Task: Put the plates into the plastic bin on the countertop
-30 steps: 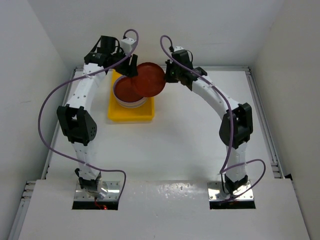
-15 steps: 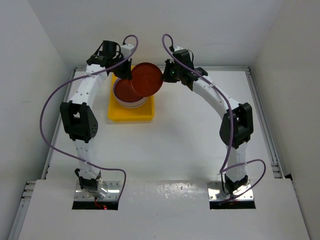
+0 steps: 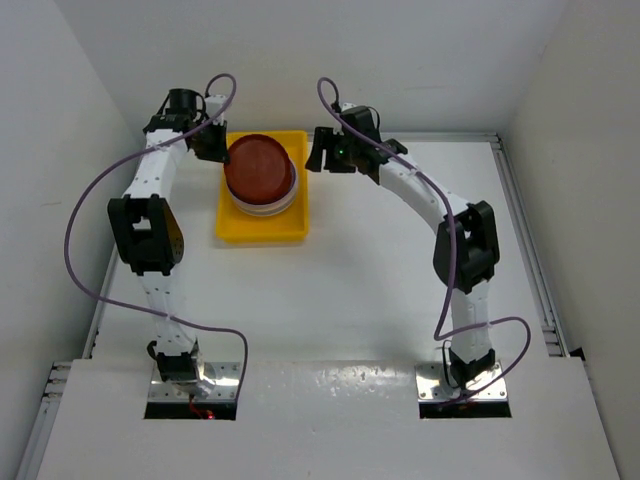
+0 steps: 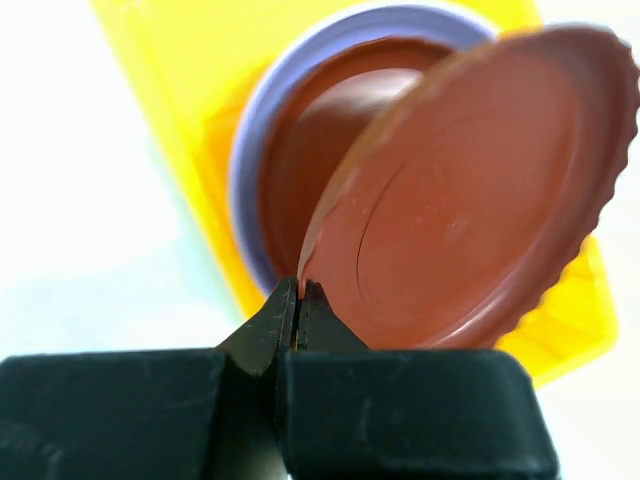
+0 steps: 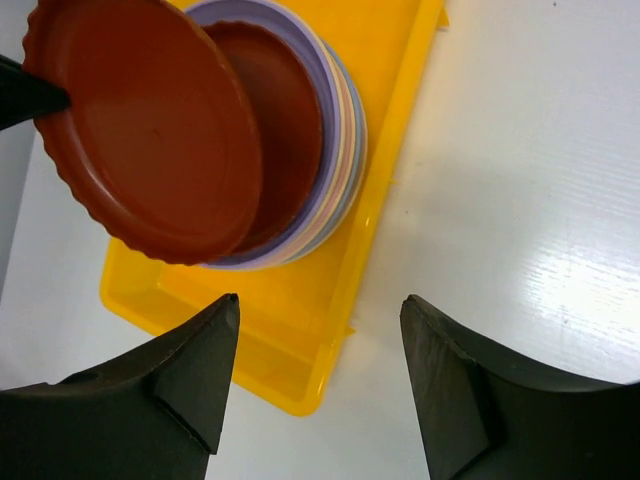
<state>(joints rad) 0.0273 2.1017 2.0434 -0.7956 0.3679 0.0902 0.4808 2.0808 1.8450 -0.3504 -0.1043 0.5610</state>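
dark red plate [image 4: 470, 200] now off right gripper [image 5: 318, 305], rim in left gripper [image 4: 300, 290]

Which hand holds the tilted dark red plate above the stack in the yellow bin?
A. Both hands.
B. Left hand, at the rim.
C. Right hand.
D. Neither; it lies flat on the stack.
B: the left hand is shut on the rim of the dark red plate, while the right hand stands open beside the yellow bin, touching nothing.
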